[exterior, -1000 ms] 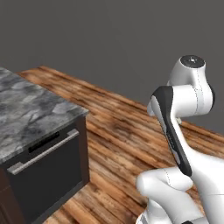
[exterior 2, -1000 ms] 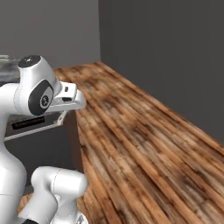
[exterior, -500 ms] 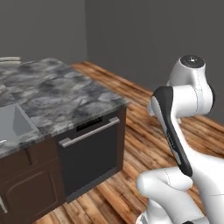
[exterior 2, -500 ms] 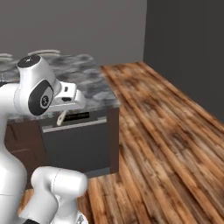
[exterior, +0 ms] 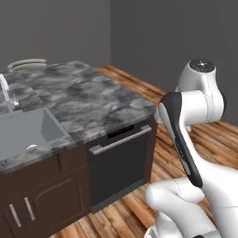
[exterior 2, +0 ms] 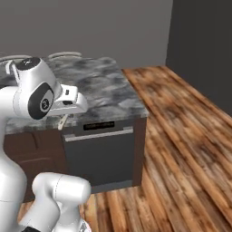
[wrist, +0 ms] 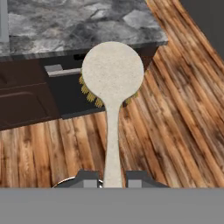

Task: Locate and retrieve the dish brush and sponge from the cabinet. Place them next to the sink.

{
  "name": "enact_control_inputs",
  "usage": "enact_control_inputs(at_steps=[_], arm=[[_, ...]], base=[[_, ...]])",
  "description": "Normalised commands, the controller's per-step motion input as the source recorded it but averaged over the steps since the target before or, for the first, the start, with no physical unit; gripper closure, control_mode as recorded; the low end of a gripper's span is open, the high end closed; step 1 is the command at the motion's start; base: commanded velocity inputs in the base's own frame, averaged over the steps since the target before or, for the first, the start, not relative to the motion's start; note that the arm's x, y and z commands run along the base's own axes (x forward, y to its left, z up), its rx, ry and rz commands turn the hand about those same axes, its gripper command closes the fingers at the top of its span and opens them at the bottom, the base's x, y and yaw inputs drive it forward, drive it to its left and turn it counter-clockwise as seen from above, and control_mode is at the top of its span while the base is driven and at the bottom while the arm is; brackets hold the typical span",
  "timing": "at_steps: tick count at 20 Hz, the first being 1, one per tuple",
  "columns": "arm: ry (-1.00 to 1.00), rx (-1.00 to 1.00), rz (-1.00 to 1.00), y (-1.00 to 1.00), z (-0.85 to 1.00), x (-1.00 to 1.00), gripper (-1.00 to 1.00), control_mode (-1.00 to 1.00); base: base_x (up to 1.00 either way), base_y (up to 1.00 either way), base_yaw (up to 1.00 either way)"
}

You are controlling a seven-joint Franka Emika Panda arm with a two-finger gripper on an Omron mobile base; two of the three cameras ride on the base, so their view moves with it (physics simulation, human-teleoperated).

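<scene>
The dish brush point(wrist: 112, 83) sits in the gripper point(wrist: 112, 178), jaws clamped on its handle, its head out over the wood floor point(wrist: 175, 109) near the stone counter point(exterior: 88, 102). It is fetched but not yet set beside the sink point(exterior: 28, 135); the sponge seemingly remains to fetch.

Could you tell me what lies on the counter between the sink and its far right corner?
Bare marbled counter runs from the sink to that corner in the left base view.
</scene>
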Motion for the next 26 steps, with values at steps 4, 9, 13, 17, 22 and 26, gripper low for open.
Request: enact_control_inputs(at_steps=[4,9,13,17,22,26], arm=[[0.0,0.0,0.0,0.0,0.0,0.0,1.0,1.0],[0.0,0.0,0.0,0.0,0.0,0.0,1.0,1.0],[0.0,0.0,0.0,0.0,0.0,0.0,1.0,1.0],[0.0,0.0,0.0,0.0,0.0,0.0,1.0,1.0],[0.0,0.0,0.0,0.0,0.0,0.0,1.0,1.0],[0.0,0.0,0.0,0.0,0.0,0.0,1.0,1.0]], base=[[0.0,0.32,0.48],[0.0,0.22,0.49],[0.2,0.12,0.36],[0.24,-0.48,-0.04],[0.25,-0.45,-0.15],[0.57,0.06,-0.01]])
